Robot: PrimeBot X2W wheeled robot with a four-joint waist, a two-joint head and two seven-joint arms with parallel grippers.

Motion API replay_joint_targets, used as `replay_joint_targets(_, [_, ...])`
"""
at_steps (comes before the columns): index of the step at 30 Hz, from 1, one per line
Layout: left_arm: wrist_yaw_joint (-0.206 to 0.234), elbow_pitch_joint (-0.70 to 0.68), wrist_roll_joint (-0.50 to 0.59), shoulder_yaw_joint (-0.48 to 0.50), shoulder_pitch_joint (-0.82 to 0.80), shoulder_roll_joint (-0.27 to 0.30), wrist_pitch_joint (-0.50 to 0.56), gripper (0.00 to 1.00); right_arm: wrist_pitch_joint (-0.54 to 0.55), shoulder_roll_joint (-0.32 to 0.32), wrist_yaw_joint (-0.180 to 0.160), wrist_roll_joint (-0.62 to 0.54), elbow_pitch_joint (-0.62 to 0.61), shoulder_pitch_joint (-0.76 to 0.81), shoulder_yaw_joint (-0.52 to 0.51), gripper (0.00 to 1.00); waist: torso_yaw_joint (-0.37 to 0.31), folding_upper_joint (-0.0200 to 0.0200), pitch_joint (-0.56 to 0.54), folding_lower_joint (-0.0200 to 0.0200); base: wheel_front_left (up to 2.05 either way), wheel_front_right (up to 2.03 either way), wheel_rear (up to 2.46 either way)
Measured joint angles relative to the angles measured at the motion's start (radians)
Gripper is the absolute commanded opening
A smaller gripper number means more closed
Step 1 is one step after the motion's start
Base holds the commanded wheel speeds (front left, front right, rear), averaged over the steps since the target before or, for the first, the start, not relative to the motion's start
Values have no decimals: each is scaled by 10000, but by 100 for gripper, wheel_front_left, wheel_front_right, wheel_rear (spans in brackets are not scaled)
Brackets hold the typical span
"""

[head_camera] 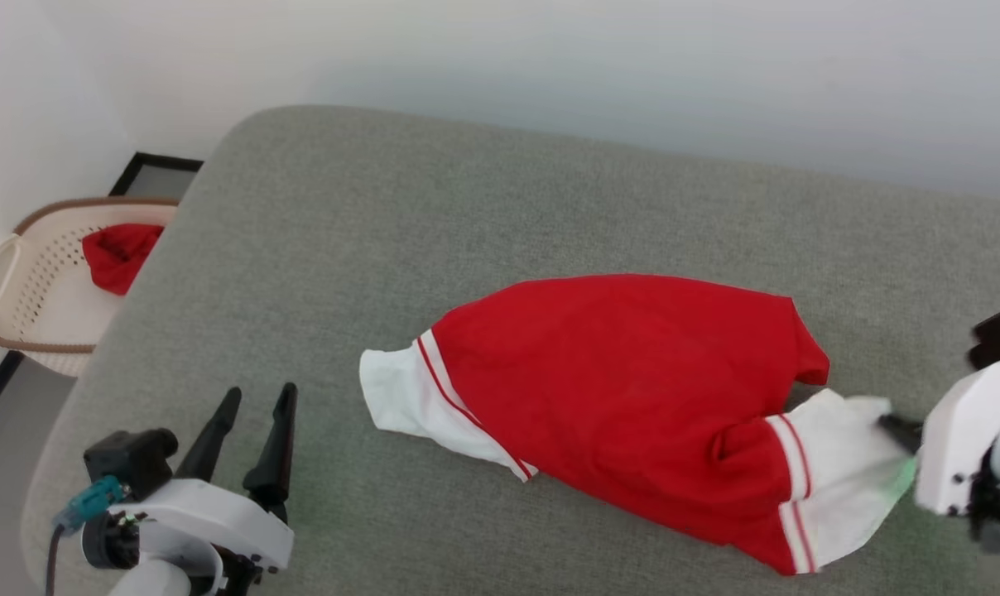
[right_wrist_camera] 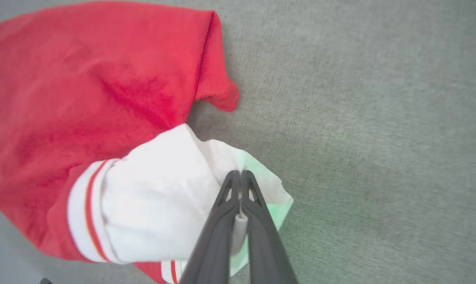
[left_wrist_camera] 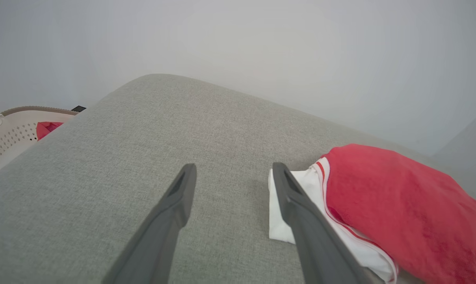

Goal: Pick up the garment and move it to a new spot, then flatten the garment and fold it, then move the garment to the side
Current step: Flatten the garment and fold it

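Note:
The garment [head_camera: 624,372], a red shirt with white sleeves edged in red stripes, lies crumpled on the grey cushioned surface [head_camera: 483,207]. My right gripper [head_camera: 891,424] comes in from the right edge and is shut on the tip of the near white sleeve [right_wrist_camera: 163,189]; in the right wrist view its fingers [right_wrist_camera: 240,175] meet, pinching the white cloth. My left gripper [head_camera: 256,399] stands open at the lower left, apart from the shirt. In the left wrist view, its right finger [left_wrist_camera: 297,205] overlaps the other white sleeve [left_wrist_camera: 279,221] of the garment [left_wrist_camera: 399,205].
A cream laundry basket [head_camera: 20,290] holding a red cloth [head_camera: 119,252] stands on the floor beyond the surface's left edge, and also appears in the left wrist view [left_wrist_camera: 9,130]. A pale wall runs behind. Bare grey surface stretches behind and left of the shirt.

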Motion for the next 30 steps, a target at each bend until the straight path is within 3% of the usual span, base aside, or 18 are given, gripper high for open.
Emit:
replay_joint_targets(9, [-222, -77, 178, -75, -20, -253, -27, 100, -807, -176, 2, -698, 882, -1070, -1143, 0, 325, 0, -38, 0, 0, 0, 0])
replay_joint_targets(18, [-437, 21, 347, -313, -354, -571, -29, 100, -2339, -656, 2, -1931, 3068, -2237, -2194, 0, 670, 0, 434, -1, 0, 0, 0])
replay_joint_targets(23, [-529, 186, 435, -380, -608, -696, -31, 100, -3164, -619, 2, -2531, 4385, -2897, -2633, 0, 855, 0, 764, 0, 0, 0, 0])
replay_joint_targets(24, [-560, 209, 451, -382, -659, -717, -31, 100, -3312, -589, 2, -2623, 4604, -3022, -2677, 6, 884, 0, 823, -1, 0, 0, 0])
replay_joint_targets(26, [-600, 293, 485, -391, -731, -755, -42, 100, -3588, -577, 2, -2752, 5079, -3255, -2696, 62, 931, 0, 925, 0, 0, 0, 0])
replay_joint_targets(27, [-612, 332, 514, -410, -775, -771, -42, 100, -3699, -577, 2, -2807, 5275, -3361, -2658, 100, 945, 0, 962, 0, 0, 0, 0])
replay_joint_targets(30, [-685, 447, 552, -430, -868, -780, -42, 100, -4079, -612, 2, -2817, 5672, -3674, -2403, 100, 922, 0, 984, 0, 0, 0, 0])
